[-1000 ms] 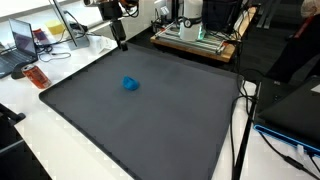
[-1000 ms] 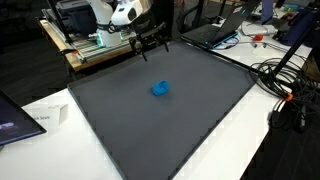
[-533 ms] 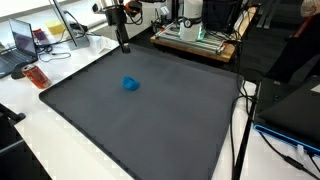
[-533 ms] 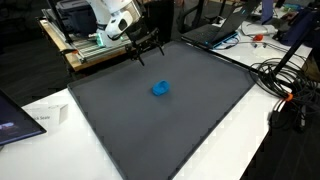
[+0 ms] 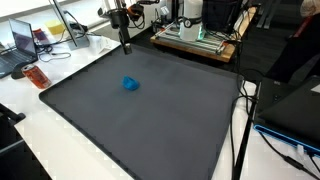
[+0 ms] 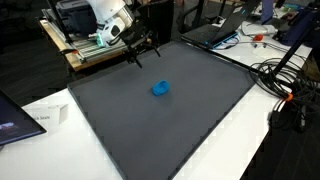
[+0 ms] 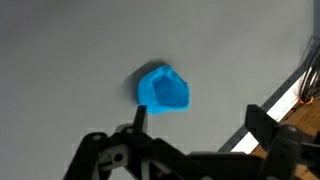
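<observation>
Hand [image 5: 125,43] hangs high over the far edge of the dark mat [image 5: 150,130], jaws spread wide, nothing between them. It touches nothing. The blue object [image 5: 130,84] lies on the mat below the hand and a bit forward of it, well apart from the fingertips; same in the other outside camera, hand [image 6: 141,59] above, blue object [image 6: 160,88] lower on the mat. In the wrist view the blue object [image 7: 165,90] sits just ahead of the fingers, nearer one finger [image 7: 140,112] than the other, so it is off-centre in the gap.

Risks, as I judge them:
- A straight drop lands one finger on the object, not around it, and knocks it away.
- The object looks small, lumpy and hollow, probably light; it may skid on the mat or squash and pop out of a pinch.
- Going too low drives the fingertips into the mat and table [image 5: 40,120].
</observation>
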Tool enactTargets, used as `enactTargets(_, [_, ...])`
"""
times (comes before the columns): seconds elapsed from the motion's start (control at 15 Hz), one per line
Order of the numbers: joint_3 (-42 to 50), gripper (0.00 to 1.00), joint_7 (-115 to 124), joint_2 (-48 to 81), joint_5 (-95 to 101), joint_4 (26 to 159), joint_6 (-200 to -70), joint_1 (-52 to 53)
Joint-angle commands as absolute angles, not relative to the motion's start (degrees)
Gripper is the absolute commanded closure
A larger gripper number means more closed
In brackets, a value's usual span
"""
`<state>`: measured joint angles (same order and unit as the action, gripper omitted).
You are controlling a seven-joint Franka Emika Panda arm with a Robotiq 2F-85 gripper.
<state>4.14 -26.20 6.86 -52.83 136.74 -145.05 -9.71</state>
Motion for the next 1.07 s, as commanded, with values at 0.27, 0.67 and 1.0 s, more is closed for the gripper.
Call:
enactTargets(0.27, [7.13,0.0,-25.43,10.83,-46.61,131.23,-138.34,-11.13])
enactTargets(0.67, [7.87,0.0,-21.31,18.92,-37.57,117.98,-128.28,-13.13])
enactTargets(1.0, [7.35,0.0,-13.86,26.31,-31.66,105.09,-122.06,-13.6])
